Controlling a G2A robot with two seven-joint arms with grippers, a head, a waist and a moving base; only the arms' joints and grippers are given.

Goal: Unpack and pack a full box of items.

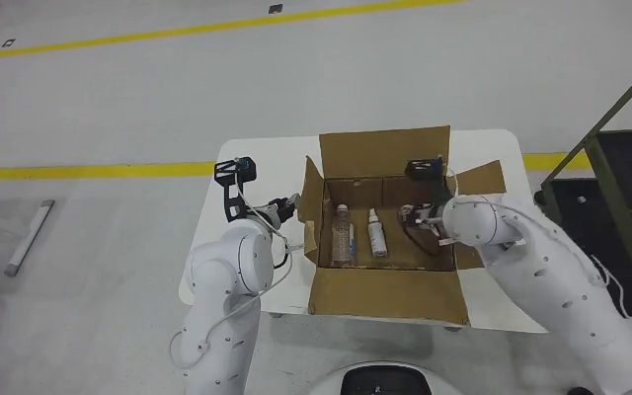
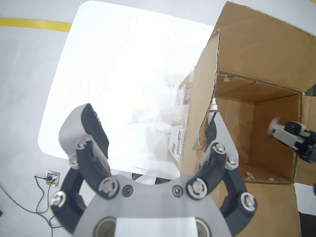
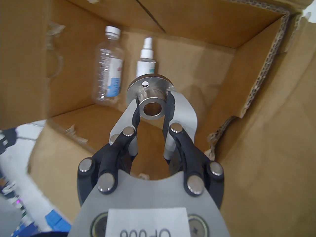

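Note:
An open cardboard box (image 1: 390,291) stands on the white table (image 1: 257,158). On its floor lie a clear plastic bottle (image 1: 342,235) (image 3: 109,65) and a white spray bottle (image 1: 376,234) (image 3: 146,58), side by side. My right gripper (image 1: 413,217) (image 3: 152,106) is inside the box, shut on a metal flanged bushing (image 3: 150,94), which the left wrist view catches as the metal flanged bushing (image 2: 274,127). My left gripper (image 1: 287,207) (image 2: 155,127) hangs open just outside the box's left flap (image 2: 203,104), one finger (image 2: 214,129) by the torn flap edge.
The box flaps (image 1: 383,150) stand open on all sides. Bare table lies to the left of the box (image 2: 118,75). A dark rack (image 1: 602,168) stands off the table's right end. A floor socket with a cable (image 2: 52,175) lies below the table edge.

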